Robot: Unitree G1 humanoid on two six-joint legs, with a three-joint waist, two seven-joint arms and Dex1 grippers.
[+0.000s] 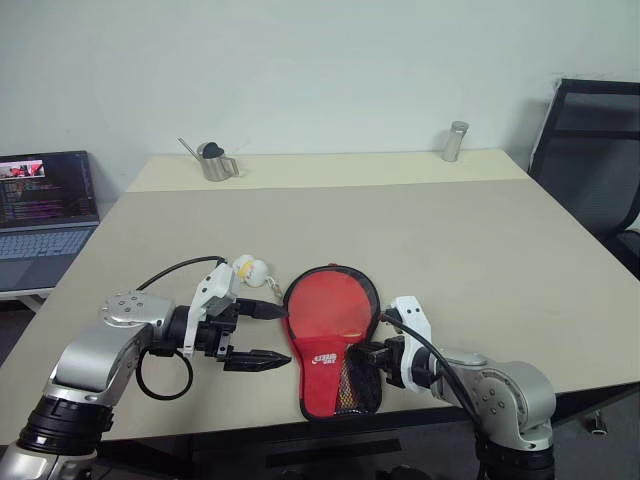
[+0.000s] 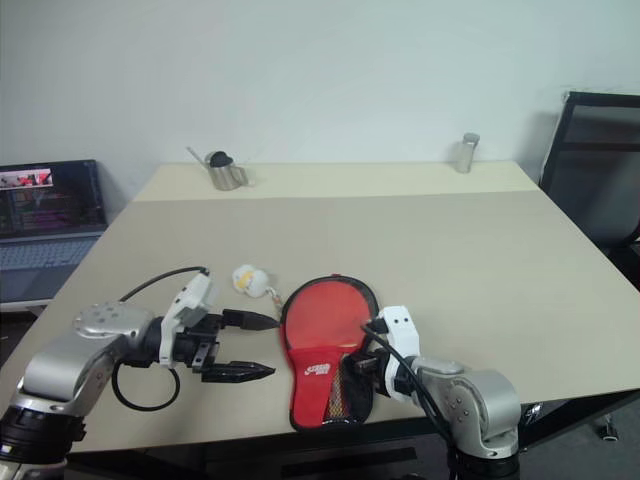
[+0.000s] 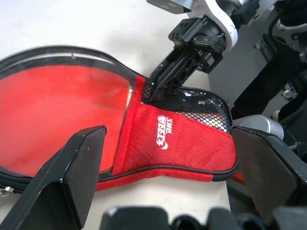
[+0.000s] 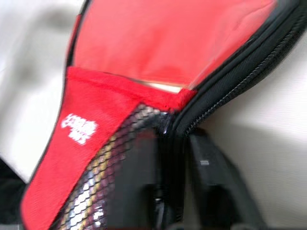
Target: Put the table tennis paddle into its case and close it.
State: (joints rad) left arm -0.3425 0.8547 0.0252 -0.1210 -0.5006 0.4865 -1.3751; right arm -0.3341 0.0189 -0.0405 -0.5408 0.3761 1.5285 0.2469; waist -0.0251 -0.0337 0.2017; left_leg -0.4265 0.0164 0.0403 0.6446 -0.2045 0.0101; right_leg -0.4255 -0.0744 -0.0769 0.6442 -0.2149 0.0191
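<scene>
The case (image 1: 325,372) lies flat near the table's front edge, red panel with white lettering up and mesh pocket (image 3: 199,103) toward me. Its round end is zipped shut, and the table tennis paddle's red face (image 1: 330,305) shows through a clear window; the handle is hidden under the panel. My right gripper (image 1: 360,352) is at the case's right side, shut on the black zippered rim (image 4: 225,81) beside the mesh. My left gripper (image 1: 268,335) hangs open just left of the case, one finger over the other, touching nothing.
A small white and yellow charm (image 1: 250,268) on a cord lies by the case's upper left. A metal watering can (image 1: 215,162) and a metal cylinder (image 1: 455,141) stand at the table's far edge. A laptop (image 1: 45,215) sits left; a black chair (image 1: 595,170) right.
</scene>
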